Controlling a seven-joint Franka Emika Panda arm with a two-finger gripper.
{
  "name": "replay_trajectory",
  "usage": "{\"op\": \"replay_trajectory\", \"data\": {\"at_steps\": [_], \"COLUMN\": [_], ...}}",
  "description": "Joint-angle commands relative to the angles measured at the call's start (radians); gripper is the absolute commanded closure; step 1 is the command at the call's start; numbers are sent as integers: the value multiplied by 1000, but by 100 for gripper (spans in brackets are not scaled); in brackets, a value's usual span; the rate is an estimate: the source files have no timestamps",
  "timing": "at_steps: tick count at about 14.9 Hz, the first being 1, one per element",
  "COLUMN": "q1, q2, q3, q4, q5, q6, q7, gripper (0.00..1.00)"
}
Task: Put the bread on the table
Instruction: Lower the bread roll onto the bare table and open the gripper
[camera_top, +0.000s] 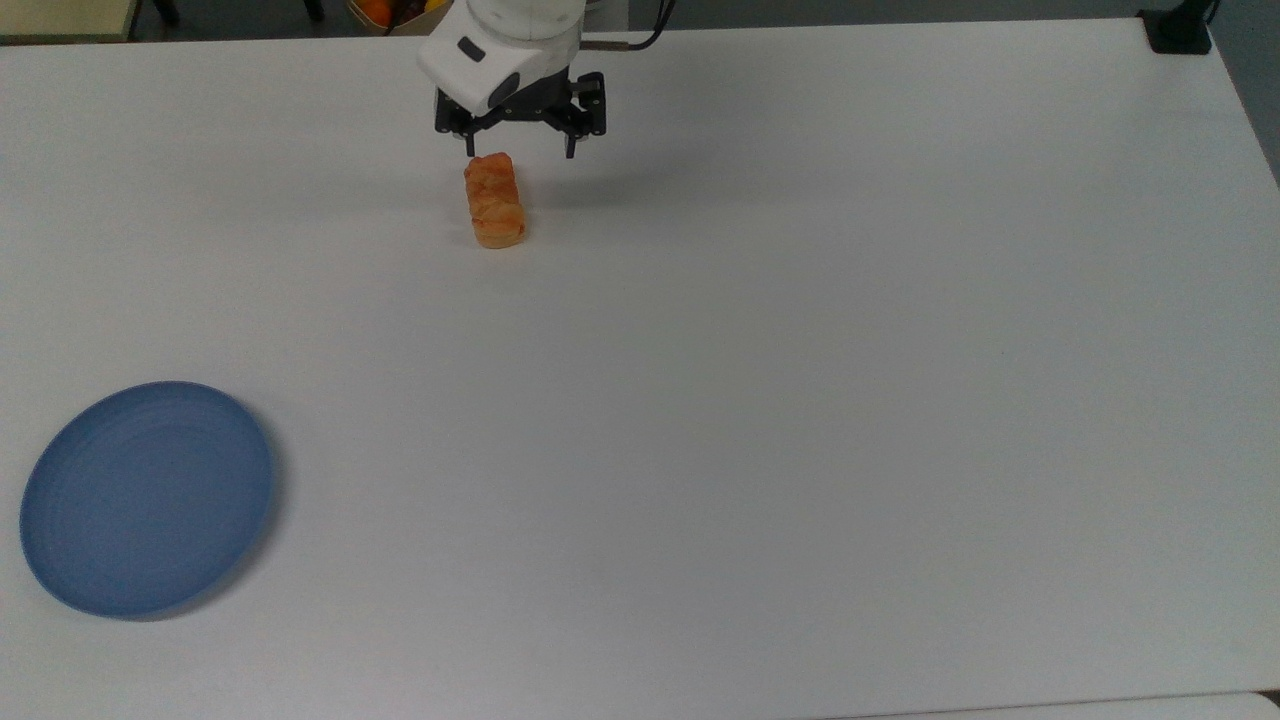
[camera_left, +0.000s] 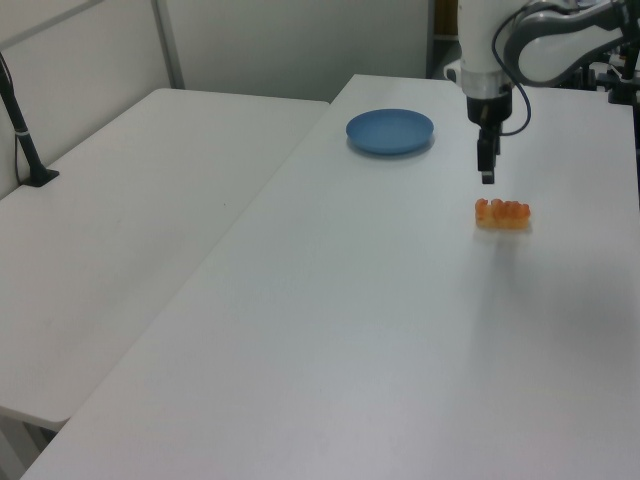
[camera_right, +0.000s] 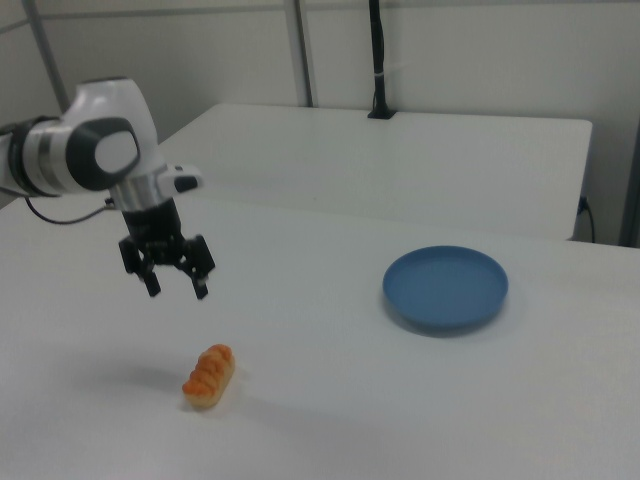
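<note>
The bread (camera_top: 494, 202) (camera_left: 503, 213) (camera_right: 209, 375), a small golden-orange roll with ridges, lies flat on the white table (camera_top: 760, 350) (camera_left: 400, 330) (camera_right: 330, 400). Nothing touches it. My gripper (camera_top: 520, 152) (camera_left: 487, 178) (camera_right: 176, 290) hangs in the air above the roll, open, with nothing between its black fingers. In the top view the gripper sits just past the roll's far end.
A round blue plate (camera_top: 147, 497) (camera_left: 390, 131) (camera_right: 446, 287) rests on the table, at the top view's lower left, well away from the bread. A second white table (camera_left: 120, 230) (camera_right: 400, 160) adjoins this one. A black post (camera_left: 22, 130) stands on it.
</note>
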Motion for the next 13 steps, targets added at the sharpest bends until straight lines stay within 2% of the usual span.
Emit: {"op": "replay_trajectory", "data": {"at_steps": [1,2,3,5,9,11,13], "q1": [32,29,29,23,17,17,17], "q2": [-1,-6,-6,-20,-72,-70,-69], "q3": [-3,-4,-11,-18,-46,-49,-50], "q4": [142,201,236,275,290,342,344], "q5": [24,75,95,106,127,127,127], "q6": [-103,-146,-178,-218,-240,-338,-336], "q7": [21,20,20,21,38,36,36], "gripper": [0,0,0,0,0,0,0]}}
